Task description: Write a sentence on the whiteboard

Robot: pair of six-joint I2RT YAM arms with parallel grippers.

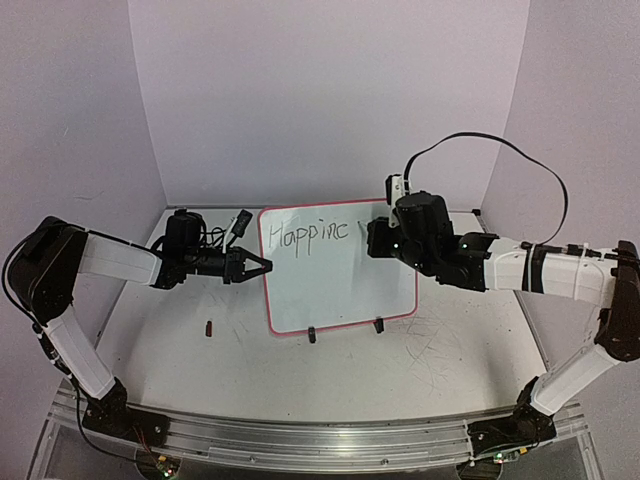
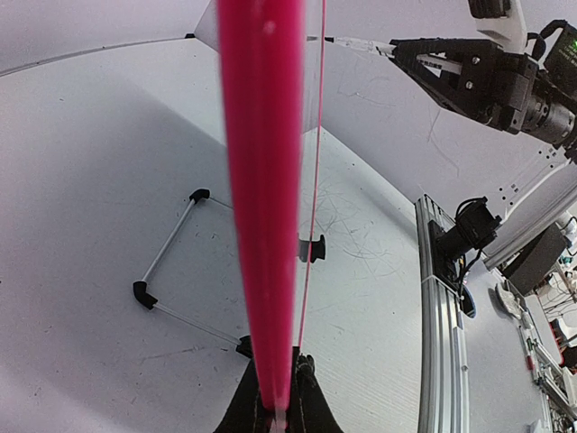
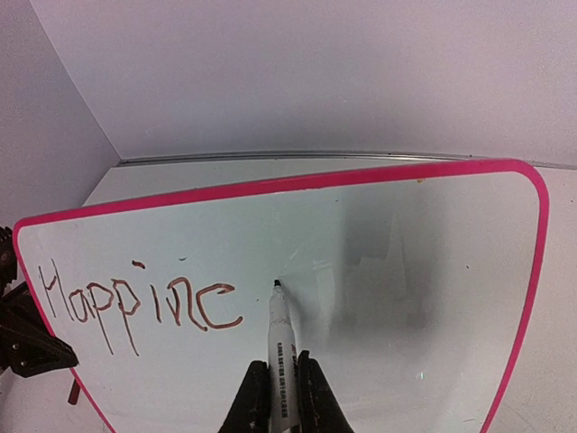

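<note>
1 whiteboard (image 1: pixel 340 290), standing on table (image 1: pixel 430 370), left edge clamped by left gripper (image 1: pixel 262 266). 1 marker (image 3: pixel 279 343), pinched in right gripper (image 3: pixel 278 392), tip just right of lettering (image 1: pixel 308 234) "Happinc" along whiteboard's top.

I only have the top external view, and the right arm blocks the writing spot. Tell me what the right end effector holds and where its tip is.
Observer: The right wrist view shows the right end effector shut on a white marker; its dark tip points at the whiteboard just past the last letter of the lettering.
Operator: Now confirm the left side's grip.
Observer: The left wrist view shows the left end effector shut on the board's pink frame, which runs straight up out of its grip.
Operator: Check behind the board.
Observer: Same view: a thin rod stand with black corner pieces rests on the table behind it.
</note>
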